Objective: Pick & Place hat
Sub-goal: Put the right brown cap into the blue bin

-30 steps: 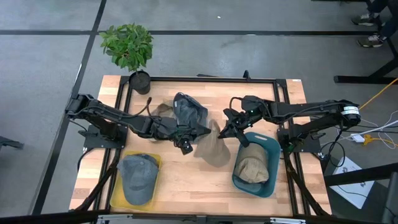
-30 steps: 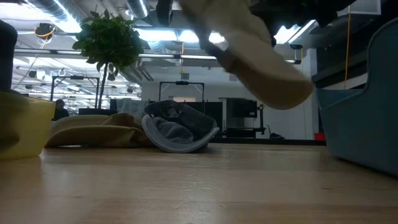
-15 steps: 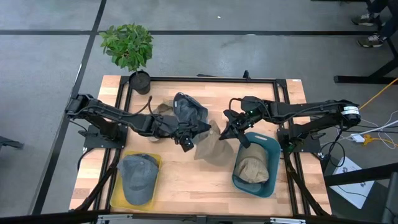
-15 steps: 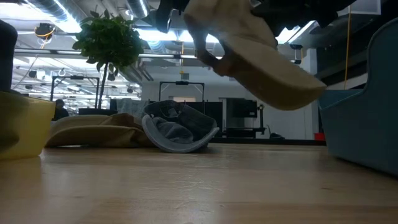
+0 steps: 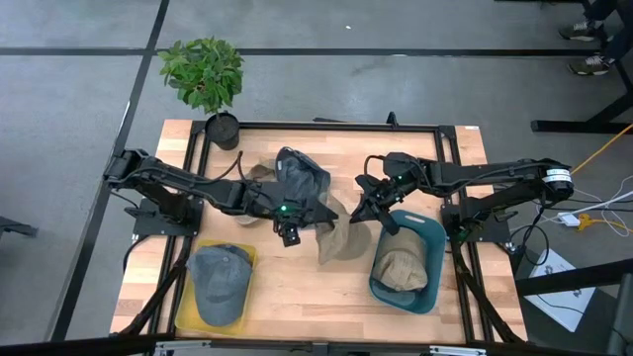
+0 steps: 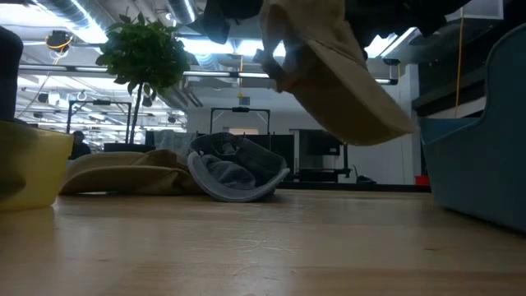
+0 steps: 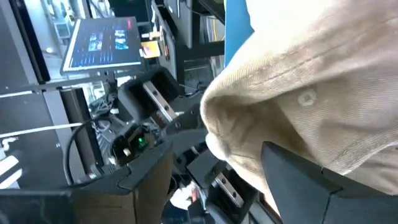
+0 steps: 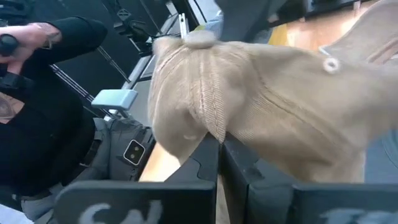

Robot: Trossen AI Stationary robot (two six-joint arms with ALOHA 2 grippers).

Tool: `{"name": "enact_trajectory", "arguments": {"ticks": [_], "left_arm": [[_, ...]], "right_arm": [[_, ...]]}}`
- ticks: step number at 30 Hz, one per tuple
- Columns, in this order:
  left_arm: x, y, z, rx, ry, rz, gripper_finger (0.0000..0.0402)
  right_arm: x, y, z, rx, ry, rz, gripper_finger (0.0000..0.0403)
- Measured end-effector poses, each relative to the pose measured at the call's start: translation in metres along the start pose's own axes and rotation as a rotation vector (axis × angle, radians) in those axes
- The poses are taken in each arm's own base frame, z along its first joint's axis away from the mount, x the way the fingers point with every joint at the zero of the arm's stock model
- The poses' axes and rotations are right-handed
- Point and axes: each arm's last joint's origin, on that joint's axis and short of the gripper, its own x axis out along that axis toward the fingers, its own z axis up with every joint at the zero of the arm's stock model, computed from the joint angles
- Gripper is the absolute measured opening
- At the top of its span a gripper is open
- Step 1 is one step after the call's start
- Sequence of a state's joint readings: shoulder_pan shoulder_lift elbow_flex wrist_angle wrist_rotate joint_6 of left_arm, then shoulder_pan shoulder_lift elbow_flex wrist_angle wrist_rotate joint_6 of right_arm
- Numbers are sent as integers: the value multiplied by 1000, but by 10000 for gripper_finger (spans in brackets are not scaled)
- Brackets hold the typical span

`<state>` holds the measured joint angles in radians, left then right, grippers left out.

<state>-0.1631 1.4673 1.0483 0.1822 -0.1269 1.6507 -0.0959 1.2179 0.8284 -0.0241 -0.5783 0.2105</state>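
Left pincer (image 5: 297, 223) has opened; tan hat (image 5: 339, 237) hangs above wooden table (image 5: 297, 287).

Tan hat (image 8: 267, 118) btwn fingers (image 8: 205, 165)

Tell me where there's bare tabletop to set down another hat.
The wooden table is bare along its front middle, between the yellow bin and the blue bin, and at the back right corner. It is crowded mid-table: a grey cap, a tan cap, and both grippers around the beige corduroy cap.
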Motion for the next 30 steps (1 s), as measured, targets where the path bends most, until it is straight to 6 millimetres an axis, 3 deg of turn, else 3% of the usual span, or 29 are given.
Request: {"name": "enact_trajectory", "arguments": {"ticks": [21,30], "left_arm": [[8,-6,-34,-210,-164,3,237],[23,-13,-32,-200,-197,45,235]], "right_arm": [[0,2,3,-9,-27,34,8],[0,2,5,-16,-40,38,8]]}}
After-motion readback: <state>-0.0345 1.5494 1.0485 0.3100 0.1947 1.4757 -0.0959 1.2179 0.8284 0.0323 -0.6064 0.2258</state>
